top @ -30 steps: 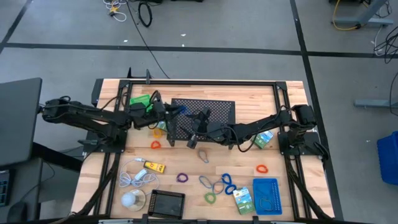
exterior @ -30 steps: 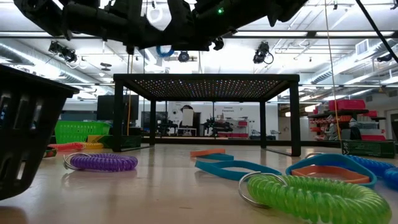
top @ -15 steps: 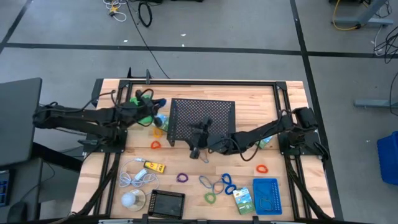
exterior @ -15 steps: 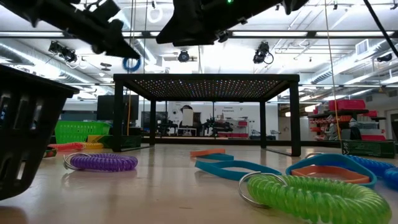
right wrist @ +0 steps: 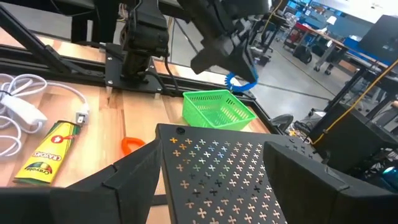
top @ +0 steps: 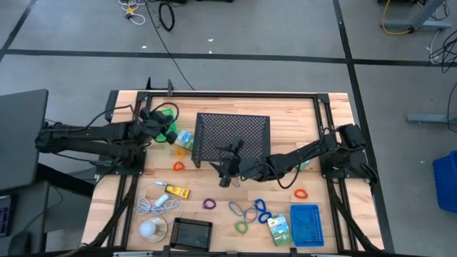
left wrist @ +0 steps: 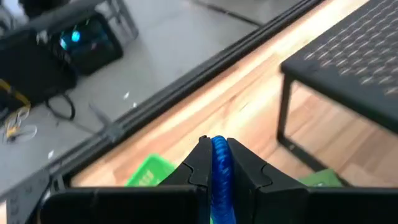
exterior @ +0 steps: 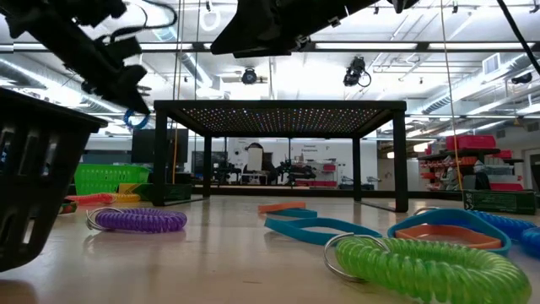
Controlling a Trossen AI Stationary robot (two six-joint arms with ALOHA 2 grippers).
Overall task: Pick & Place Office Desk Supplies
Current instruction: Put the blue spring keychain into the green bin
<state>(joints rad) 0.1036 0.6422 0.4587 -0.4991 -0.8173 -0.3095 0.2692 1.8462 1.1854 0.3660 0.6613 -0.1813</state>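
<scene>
Two arms working for you: left gripper (left wrist: 214,163) pinching ribbed blue coil loop (left wrist: 220,177) above green mesh basket (right wrist: 219,107); right gripper (top: 226,173) gaping wide, holding nothing, beside perforated black metal stand (top: 233,128).

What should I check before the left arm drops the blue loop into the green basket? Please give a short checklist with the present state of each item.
1. Blue loop held between the left gripper's fingers: ok, both fingers clamp it.
2. Left gripper near the green basket: ok, the right wrist view shows it close above the basket.
3. Loop exactly over the basket opening: cannot tell; it seems nearer the rim.
4. Basket upright, opening free: ok.
5. Right gripper out of the way: ok, it is open at the front edge of the black mesh shelf, far from the basket.
</scene>
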